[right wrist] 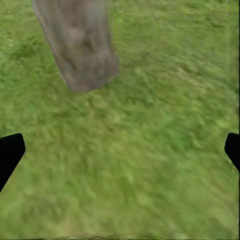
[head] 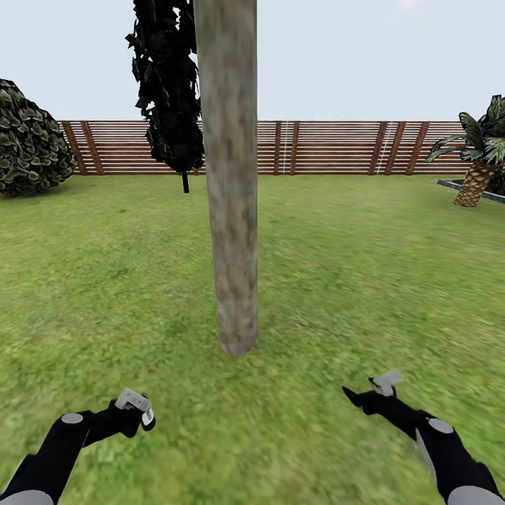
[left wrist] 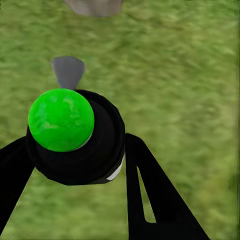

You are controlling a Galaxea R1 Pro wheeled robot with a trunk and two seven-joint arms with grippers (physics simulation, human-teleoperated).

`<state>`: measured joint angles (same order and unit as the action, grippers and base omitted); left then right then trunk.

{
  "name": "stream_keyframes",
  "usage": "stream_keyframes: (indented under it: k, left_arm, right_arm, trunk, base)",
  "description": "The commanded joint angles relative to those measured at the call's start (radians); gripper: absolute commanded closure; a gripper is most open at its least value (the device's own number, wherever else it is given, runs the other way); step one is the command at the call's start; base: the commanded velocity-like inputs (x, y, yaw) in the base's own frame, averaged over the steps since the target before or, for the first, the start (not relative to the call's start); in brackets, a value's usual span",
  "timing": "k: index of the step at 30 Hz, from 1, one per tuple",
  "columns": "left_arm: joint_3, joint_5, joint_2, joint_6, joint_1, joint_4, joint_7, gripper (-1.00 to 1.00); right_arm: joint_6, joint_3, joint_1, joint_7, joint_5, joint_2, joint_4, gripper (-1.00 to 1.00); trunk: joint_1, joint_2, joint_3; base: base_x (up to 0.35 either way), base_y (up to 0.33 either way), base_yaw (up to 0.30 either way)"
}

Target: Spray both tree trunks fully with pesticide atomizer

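Facing tree trunk (head: 231, 210) at frame centre.
Left gripper (left wrist: 75, 150) clamped on pesticide atomizer (left wrist: 80, 145); right gripper (right wrist: 120, 150) spread wide, holding nothing.

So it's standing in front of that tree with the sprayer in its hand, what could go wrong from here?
1. The sprayer sits low in the left end effector, near the base of the tree trunk, so spray may miss the upper bark.
2. The trunk stands close ahead of both arms; a forward swing of the open right end effector could knock it.
3. No white specks show on the bark, so one-sided coverage seems likely.
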<state>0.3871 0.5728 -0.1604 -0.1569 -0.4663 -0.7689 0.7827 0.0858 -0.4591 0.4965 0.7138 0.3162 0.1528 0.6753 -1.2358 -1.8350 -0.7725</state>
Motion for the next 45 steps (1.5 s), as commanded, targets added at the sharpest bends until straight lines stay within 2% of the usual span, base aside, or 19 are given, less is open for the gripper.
stream_keyframes:
  k: [1,3,5,6,8,11,15,21,25,28,29,35,37,40,43,44,45]
  left_arm:
    - [0.008,-0.003,0.011,-0.002,-0.001,0.01,-0.026,1.0]
    - [0.023,-0.02,0.034,-0.012,-0.006,0.025,-0.1,1.0]
    - [0.031,-0.051,0.063,-0.036,-0.008,0.033,-0.192,1.0]
    - [0.029,-0.069,0.084,-0.055,-0.009,0.036,-0.253,1.0]
    - [0.027,-0.081,0.114,-0.069,-0.01,0.039,-0.316,1.0]
    - [0.025,-0.087,0.167,-0.077,-0.01,0.041,-0.392,1.0]
    - [0.025,-0.091,0.193,-0.074,-0.009,0.042,-0.421,1.0]
    - [0.028,-0.094,0.206,-0.078,-0.01,0.041,-0.444,1.0]
    - [0.031,-0.094,0.214,-0.086,-0.014,0.04,-0.498,1.0]
    - [0.029,-0.094,0.221,-0.132,-0.018,0.039,-0.522,1.0]
    - [0.027,-0.093,0.227,-0.173,-0.028,0.039,-0.528,1.0]
    - [0.023,-0.092,0.251,-0.257,-0.086,0.041,-0.533,1.0]
    - [0.023,-0.09,0.258,-0.302,-0.095,0.04,-0.532,1.0]
    - [0.021,-0.089,0.265,-0.33,-0.099,0.039,-0.531,1.0]
    - [-0.007,-0.088,0.268,-0.372,-0.109,0.039,-0.532,1.0]
    - [-0.028,-0.089,0.267,-0.416,-0.122,0.039,-0.532,1.0]
    - [-0.033,-0.089,0.267,-0.432,-0.127,0.04,-0.532,1.0]
  right_arm:
    - [0.002,-0.048,-0.001,-0.03,0.001,0.027,-0.048,-1.0]
    - [0.012,-0.072,-0.011,-0.105,0.0,0.047,-0.122,-1.0]
    - [0.055,-0.082,-0.035,-0.206,-0.001,0.057,-0.203,-1.0]
    - [0.115,-0.086,-0.06,-0.286,-0.003,0.06,-0.259,-1.0]
    - [0.215,-0.088,-0.093,-0.394,-0.004,0.062,-0.331,-1.0]
    - [0.363,-0.089,-0.124,-0.486,-0.004,0.061,-0.419,-1.0]
    - [0.402,-0.087,-0.131,-0.505,-0.003,0.055,-0.451,-1.0]
    - [0.409,-0.087,-0.133,-0.509,-0.003,0.053,-0.464,-1.0]
    - [0.41,-0.088,-0.133,-0.509,-0.005,0.053,-0.477,-1.0]
    - [0.41,-0.088,-0.133,-0.51,-0.006,0.053,-0.483,-1.0]
    - [0.41,-0.089,-0.133,-0.511,-0.006,0.053,-0.484,-1.0]
    - [0.41,-0.091,-0.133,-0.513,-0.008,0.055,-0.485,-1.0]
    - [0.41,-0.091,-0.133,-0.513,-0.008,0.056,-0.485,-1.0]
    - [0.41,-0.092,-0.133,-0.513,-0.007,0.056,-0.485,-1.0]
    - [0.41,-0.091,-0.133,-0.513,-0.007,0.056,-0.485,-1.0]
    - [0.41,-0.091,-0.133,-0.513,-0.007,0.056,-0.485,-1.0]
    - [0.41,-0.091,-0.133,-0.513,-0.007,0.056,-0.485,-1.0]
  trunk:
    - [0.0,0.0,0.0]
    - [0.0,0.0,0.0]
    - [0.0,0.0,0.0]
    - [0.0,0.0,0.0]
    - [0.0,0.0,0.0]
    - [0.0,0.0,0.0]
    - [0.0,0.0,0.0]
    - [0.0,0.0,0.0]
    - [0.0,0.0,0.0]
    - [0.0,0.0,0.0]
    - [0.0,0.0,0.0]
    - [0.0,0.0,0.0]
    - [0.0,0.0,0.0]
    - [0.0,0.0,0.0]
    - [0.0,0.0,0.0]
    - [0.0,0.0,0.0]
    - [0.0,0.0,0.0]
  base:
    - [0.0,0.0,0.0]
    - [0.0,0.0,0.0]
    - [0.0,0.0,0.0]
    - [0.0,0.0,0.0]
    - [0.0,0.0,0.0]
    - [0.0,0.0,0.0]
    - [0.0,0.0,0.0]
    - [0.03,0.0,0.0]
    - [0.263,0.0,0.0]
    - [0.322,0.0,0.0]
    - [0.333,0.0,0.0]
    - [0.332,0.0,-0.161]
    - [0.164,0.0,-0.287]
    - [0.052,0.0,-0.296]
    - [0.011,0.0,-0.294]
    - [0.004,0.0,-0.167]
    - [0.003,0.0,-0.133]
